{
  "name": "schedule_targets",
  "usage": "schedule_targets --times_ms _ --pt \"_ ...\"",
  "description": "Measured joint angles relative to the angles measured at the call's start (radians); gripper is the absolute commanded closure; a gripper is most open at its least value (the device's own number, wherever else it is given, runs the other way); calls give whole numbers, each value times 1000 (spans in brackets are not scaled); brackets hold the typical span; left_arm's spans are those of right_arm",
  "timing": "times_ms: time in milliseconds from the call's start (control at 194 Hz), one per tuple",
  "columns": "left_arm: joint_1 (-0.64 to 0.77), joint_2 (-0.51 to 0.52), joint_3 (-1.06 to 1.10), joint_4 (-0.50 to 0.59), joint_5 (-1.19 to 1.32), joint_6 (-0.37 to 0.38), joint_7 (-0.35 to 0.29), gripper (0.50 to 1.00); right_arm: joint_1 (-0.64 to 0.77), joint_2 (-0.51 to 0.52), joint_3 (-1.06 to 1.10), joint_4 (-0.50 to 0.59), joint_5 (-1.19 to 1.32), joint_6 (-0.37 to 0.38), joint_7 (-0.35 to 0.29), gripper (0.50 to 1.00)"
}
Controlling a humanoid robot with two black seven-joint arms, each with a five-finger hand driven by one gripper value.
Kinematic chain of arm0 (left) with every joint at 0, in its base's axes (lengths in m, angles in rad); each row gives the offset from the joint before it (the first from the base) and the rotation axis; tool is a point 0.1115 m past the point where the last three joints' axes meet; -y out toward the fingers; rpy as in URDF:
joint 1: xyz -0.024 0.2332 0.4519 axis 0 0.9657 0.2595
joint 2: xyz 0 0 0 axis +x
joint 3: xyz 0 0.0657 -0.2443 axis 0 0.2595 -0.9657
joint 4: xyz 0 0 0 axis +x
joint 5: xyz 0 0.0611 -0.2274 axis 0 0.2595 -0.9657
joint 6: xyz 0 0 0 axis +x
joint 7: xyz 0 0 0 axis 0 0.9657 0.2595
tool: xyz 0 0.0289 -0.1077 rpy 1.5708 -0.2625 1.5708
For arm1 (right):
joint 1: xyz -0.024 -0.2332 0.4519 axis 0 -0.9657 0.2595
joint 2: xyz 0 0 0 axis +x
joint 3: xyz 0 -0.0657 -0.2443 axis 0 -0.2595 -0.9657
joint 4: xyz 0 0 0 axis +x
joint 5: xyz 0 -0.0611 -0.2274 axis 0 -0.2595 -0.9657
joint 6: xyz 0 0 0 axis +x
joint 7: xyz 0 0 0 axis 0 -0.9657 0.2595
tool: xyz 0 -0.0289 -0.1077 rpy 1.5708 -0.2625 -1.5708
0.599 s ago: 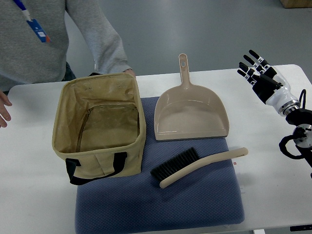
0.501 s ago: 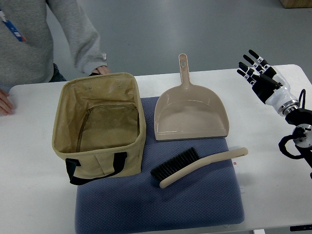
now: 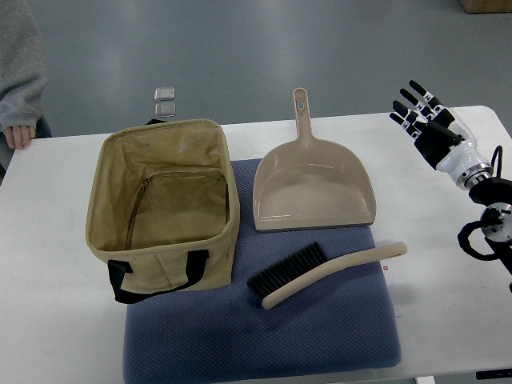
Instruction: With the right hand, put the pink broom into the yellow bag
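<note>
Broom (image 3: 324,274): lying on blue mat (image 3: 264,336), below dustpan (image 3: 312,188) | bag (image 3: 164,212): open, left of broom | right hand (image 3: 424,116): fingers spread, empty, well apart at table's (image 3: 56,320) right edge

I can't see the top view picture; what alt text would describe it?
A pink hand broom with black bristles lies on a blue mat between an open, empty yellow bag and a pink dustpan. The robot's right hand hovers open at the table's right edge, holding nothing.
</note>
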Motion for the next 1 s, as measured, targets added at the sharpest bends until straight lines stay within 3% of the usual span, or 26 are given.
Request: schedule_targets --times_ms 439,1002 --pt "0 0 0 2 0 0 0 500 1 6 9 0 0 69 -2 574" --pt "0 0 0 3 0 0 0 500 20 -36 13 2 -4 80 1 572"
